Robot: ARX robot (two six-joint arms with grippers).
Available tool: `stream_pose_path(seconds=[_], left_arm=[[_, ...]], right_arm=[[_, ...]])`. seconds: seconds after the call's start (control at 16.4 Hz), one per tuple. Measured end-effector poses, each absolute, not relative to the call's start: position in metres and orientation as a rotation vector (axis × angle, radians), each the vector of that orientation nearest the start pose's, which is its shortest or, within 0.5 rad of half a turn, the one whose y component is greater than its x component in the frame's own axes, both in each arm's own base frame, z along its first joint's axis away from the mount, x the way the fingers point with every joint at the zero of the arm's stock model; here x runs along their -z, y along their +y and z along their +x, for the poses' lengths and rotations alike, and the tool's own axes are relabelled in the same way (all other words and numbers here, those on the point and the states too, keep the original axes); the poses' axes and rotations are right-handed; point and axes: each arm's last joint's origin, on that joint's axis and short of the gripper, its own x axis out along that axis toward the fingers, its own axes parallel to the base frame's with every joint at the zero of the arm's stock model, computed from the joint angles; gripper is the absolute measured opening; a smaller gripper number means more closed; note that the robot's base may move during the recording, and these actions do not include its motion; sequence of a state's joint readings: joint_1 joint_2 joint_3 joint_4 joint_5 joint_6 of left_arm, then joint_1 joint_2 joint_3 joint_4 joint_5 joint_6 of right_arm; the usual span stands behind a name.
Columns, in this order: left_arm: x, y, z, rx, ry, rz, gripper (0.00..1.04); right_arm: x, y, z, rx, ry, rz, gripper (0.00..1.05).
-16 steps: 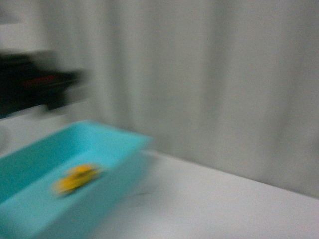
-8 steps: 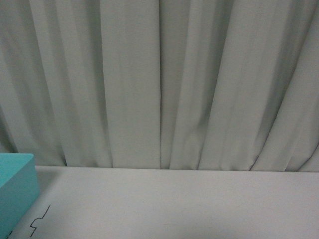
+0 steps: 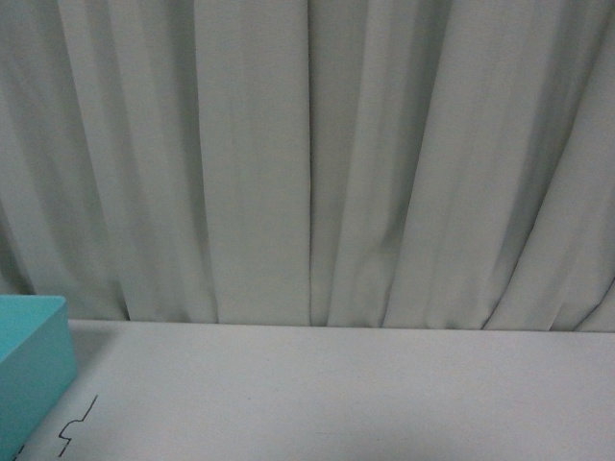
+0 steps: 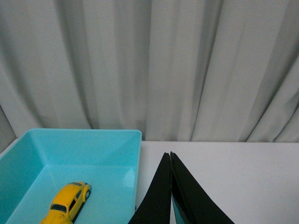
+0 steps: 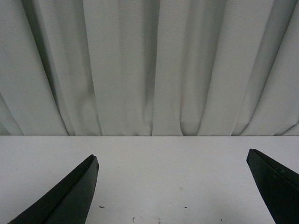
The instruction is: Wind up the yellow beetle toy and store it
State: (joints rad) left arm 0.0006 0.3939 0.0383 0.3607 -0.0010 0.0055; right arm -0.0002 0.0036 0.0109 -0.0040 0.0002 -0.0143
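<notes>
Fingers [image 4: 156, 198] of the left gripper [image 4: 170, 156] are pressed together, their black tips meeting with nothing between them. The right gripper [image 5: 170, 158] is spread wide, one finger [image 5: 70, 196] well apart from the other, and it holds nothing.

The yellow beetle toy [image 4: 65, 205] sits on its wheels on the floor of a turquoise bin [image 4: 133, 154], apart from the walls that show. Its long axis lies slantwise to the bin's walls, with one end turned toward the far wall and the other toward the near side, where the picture's edge cuts it off. Which end is the nose cannot be told.

The left gripper hangs just beside the bin's right wall, outside it, with its tips aimed at the grey curtain [image 3: 307, 154] behind the table [image 3: 365, 394]. The right gripper is held level over bare white tabletop, also aimed at the curtain. In the front view neither arm shows. Only a corner of the bin [image 3: 34, 365] appears there, at the near left of the table, with a thin black line [image 3: 77, 427] marked on the tabletop just beside it.
</notes>
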Motion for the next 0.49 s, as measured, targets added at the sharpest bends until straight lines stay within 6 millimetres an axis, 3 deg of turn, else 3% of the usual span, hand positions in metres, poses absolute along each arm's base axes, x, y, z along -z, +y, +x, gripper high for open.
stream_pose_path(seconds=[0.12, 0.49], left_arm=[[-0.168, 0.0, 0.121, -0.002, 0.005, 0.006, 0.02], [-0.17, 0.0, 0.112, -0.001, -0.01, 0.006, 0.02]], right_arm=[[-0.167, 0.0, 0.097, 0.0, -0.003, -0.014, 0.98], [-0.167, 0.0, 0.097, 0.0, -0.003, -0.014, 0.98]])
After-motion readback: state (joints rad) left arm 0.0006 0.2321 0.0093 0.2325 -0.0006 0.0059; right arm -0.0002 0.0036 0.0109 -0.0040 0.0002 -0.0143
